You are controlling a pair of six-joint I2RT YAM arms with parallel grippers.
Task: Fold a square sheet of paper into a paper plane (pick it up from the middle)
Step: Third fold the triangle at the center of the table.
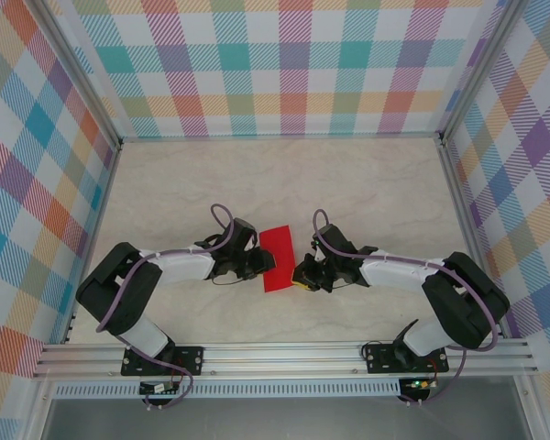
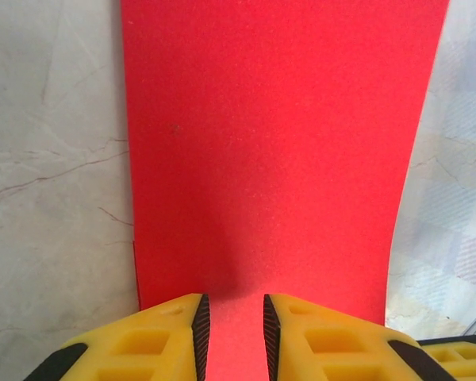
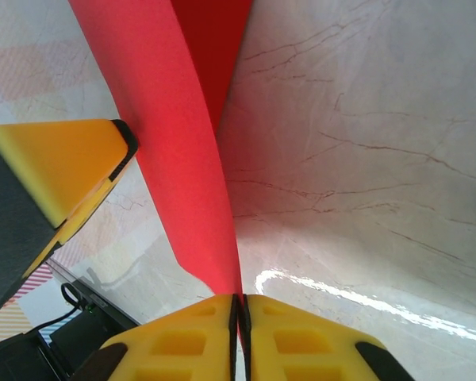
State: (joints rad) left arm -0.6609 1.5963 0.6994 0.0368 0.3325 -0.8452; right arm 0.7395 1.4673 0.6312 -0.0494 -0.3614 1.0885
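The square sheet of paper (image 1: 278,257), bright red, lies between my two grippers near the table's front and looks like a narrow upright strip from above. My right gripper (image 1: 300,273) is shut on the sheet's lower corner (image 3: 182,159), its yellow fingers pressed together at the right gripper (image 3: 239,333), and the paper rises from them in a curve. My left gripper (image 1: 264,266) is at the sheet's left edge. In the left wrist view the sheet (image 2: 278,159) spreads ahead of the left gripper (image 2: 232,337), whose jaws stand a little apart with red paper showing in the gap. The paper plane is out of view.
The marble-patterned table (image 1: 367,192) stretches behind the arms, walled by checked panels (image 1: 284,64) on three sides. A metal rail (image 1: 284,357) runs along the near edge. One left finger (image 3: 59,163) shows close beside the paper in the right wrist view.
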